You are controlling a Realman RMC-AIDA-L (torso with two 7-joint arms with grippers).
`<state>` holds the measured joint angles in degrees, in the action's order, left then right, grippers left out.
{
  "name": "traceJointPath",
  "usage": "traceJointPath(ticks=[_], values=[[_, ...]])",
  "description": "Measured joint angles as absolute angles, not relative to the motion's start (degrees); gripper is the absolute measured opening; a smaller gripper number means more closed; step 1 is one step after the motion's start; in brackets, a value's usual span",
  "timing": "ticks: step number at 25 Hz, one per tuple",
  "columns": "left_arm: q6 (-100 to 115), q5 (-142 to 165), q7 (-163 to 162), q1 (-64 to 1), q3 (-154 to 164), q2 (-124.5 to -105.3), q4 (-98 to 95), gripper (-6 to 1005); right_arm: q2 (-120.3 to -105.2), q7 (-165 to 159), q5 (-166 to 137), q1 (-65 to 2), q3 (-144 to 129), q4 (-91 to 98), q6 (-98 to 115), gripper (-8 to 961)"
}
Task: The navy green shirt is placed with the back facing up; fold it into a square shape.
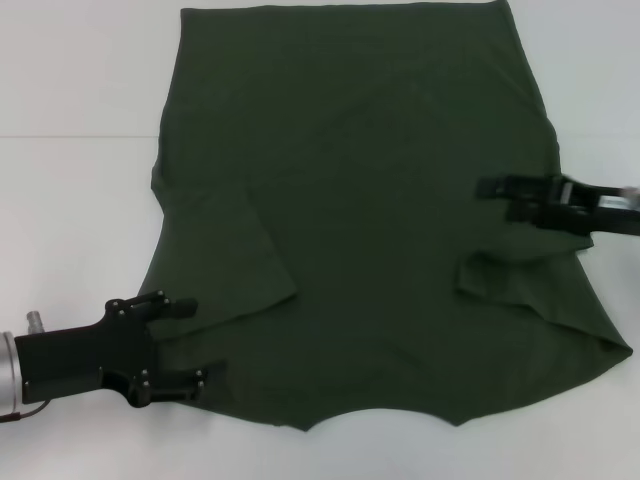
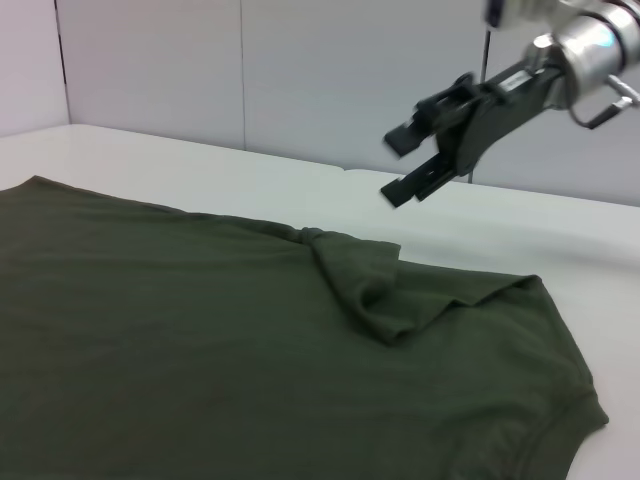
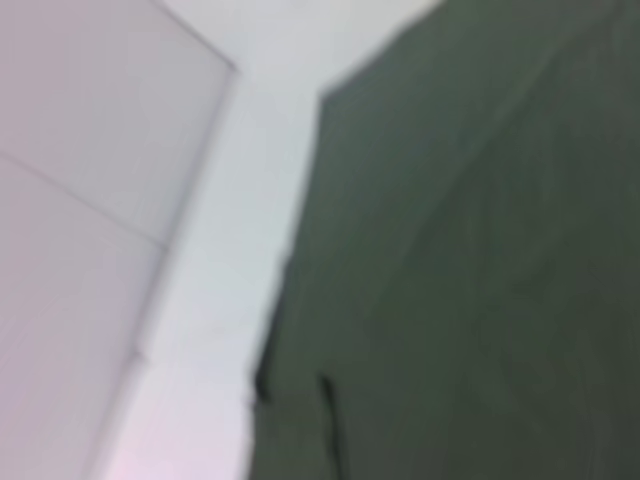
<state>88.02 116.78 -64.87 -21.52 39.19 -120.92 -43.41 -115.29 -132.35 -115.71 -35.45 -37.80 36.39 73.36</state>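
Navy green shirt [image 1: 390,220], the big dark olive cotton tee, lies spread back-up across the white table [image 1: 70,200], hem at the far side, neckline at the near edge, and both short sleeves are already turned in onto the body. The left gripper [image 1: 190,345] sits low at the shirt's near left corner, jaws spread wide, both fingers above the cloth there, with nothing pinched. The right gripper [image 1: 497,197] hangs over the right side of the shirt just beyond the folded sleeve, fingers parted and empty; the left wrist view shows it clear above the fabric.

My read: the side fold is next, so each gripper should come down on its own edge, take one clean layer near the sleeve fold, and carry it inward level and together. Uneven lift would drag the sleeve flaps [image 1: 255,265] open. Keeping the hem line straight will decide how square it ends.
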Motion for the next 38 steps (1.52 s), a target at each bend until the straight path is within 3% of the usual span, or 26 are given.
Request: traceJointPath(ticks=[7,17,22,38], values=[[88.1,116.7,-64.9,-21.7,39.2,-120.92,-43.4,877,-114.42,-121.4,-103.6,-26.9,-29.1,27.3,78.0,849],[88.0,116.7,-64.9,-22.2,39.2,-121.00,-43.4,877,-118.41,-105.3,-97.7,-20.6,-17.1,20.8,75.1,846],[88.0,116.7,-65.0,-22.3,39.1,-121.09,-43.4,877,-119.60,-102.7,-97.6,-20.6,-12.9,19.2,71.4,844],[88.0,116.6,-65.0,-22.6,38.6,-121.10,-43.5,877,-119.78,-97.4,-97.5,-27.6,-11.9,14.1,55.4,837]])
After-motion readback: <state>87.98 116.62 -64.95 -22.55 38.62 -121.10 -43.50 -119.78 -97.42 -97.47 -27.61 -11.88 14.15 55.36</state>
